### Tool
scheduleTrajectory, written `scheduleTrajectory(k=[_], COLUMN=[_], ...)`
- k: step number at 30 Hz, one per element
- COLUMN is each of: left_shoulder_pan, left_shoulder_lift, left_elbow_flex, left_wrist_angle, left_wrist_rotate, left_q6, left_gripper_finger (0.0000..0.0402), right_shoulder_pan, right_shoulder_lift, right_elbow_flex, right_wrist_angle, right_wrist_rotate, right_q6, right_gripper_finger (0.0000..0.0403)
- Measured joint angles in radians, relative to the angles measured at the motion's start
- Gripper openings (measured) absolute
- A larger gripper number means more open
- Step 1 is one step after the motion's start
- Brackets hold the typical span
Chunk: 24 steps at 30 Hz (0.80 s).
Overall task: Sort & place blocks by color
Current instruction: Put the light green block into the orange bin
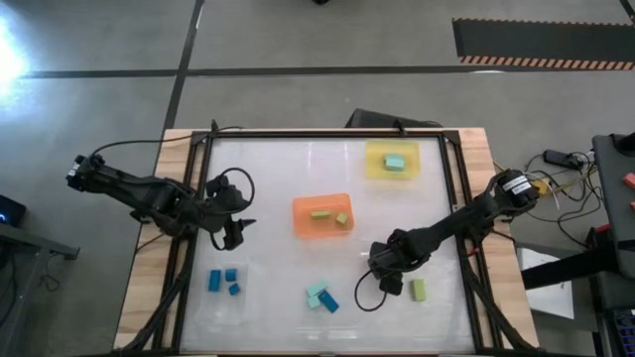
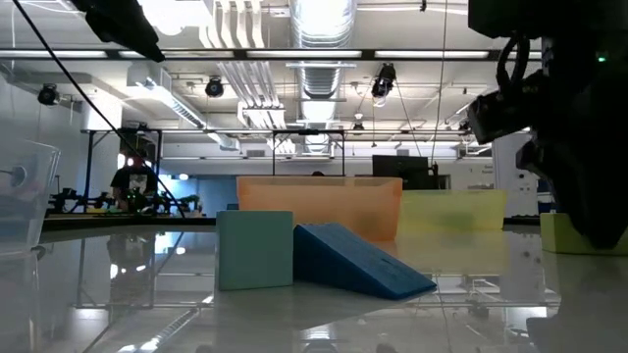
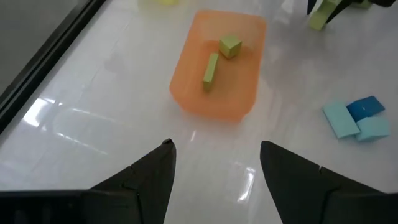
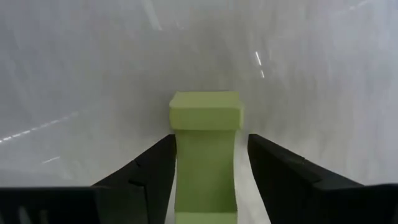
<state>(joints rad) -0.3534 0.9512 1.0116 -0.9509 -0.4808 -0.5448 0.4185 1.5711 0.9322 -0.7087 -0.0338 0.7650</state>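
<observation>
My right gripper (image 1: 395,285) is open and low over the table's near right part. Its fingers stand on either side of a yellow-green block (image 4: 205,112) that lies flat on the table (image 1: 418,289), with a gap at one finger. My left gripper (image 1: 236,234) is open and empty at the left, facing the orange tray (image 3: 217,102). Two yellow-green blocks (image 1: 319,213) (image 1: 341,218) lie in the orange tray (image 1: 303,230). A teal block (image 1: 394,162) lies in the yellow tray (image 1: 375,171). Three dark blue blocks (image 1: 230,275) lie at the near left.
Teal blocks (image 1: 317,295) and a dark blue block (image 1: 330,303) lie loose in a cluster near the table's front edge; in the low view the blue one (image 2: 358,263) leans tilted beside a teal one (image 2: 255,250). A dark frame (image 1: 451,198) borders the white work surface.
</observation>
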Motion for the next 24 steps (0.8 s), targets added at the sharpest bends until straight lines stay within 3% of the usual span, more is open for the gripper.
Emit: scheduleTrajectory(k=[4,9,15,24], left_shoulder_pan=[0.0,0.0,0.001,0.007], left_shoulder_lift=[0.0,0.002,0.017,0.055], left_elbow_flex=[0.003,-0.004,-0.004,0.001], left_wrist_angle=[0.002,0.034,0.082,0.18], left_wrist_rotate=[-0.014,-0.053,-0.08,-0.082], left_q6=[-0.058,-0.142,-0.166,-0.225], left_gripper_finger=[0.0217,0.0217,0.0217,0.0217], right_shoulder_pan=[-0.005,-0.023,-0.063,-0.188], right_shoulder_lift=[-0.003,-0.006,-0.024,-0.124], right_elbow_flex=[-0.036,-0.065,-0.046,0.09], right_wrist_angle=[0.044,0.08,0.063,-0.023], right_wrist_rotate=[0.002,-0.016,-0.041,0.009], right_q6=[-0.022,-0.017,-0.081,-0.183], right_gripper_finger=[0.0171,0.0116,0.0113,0.0113])
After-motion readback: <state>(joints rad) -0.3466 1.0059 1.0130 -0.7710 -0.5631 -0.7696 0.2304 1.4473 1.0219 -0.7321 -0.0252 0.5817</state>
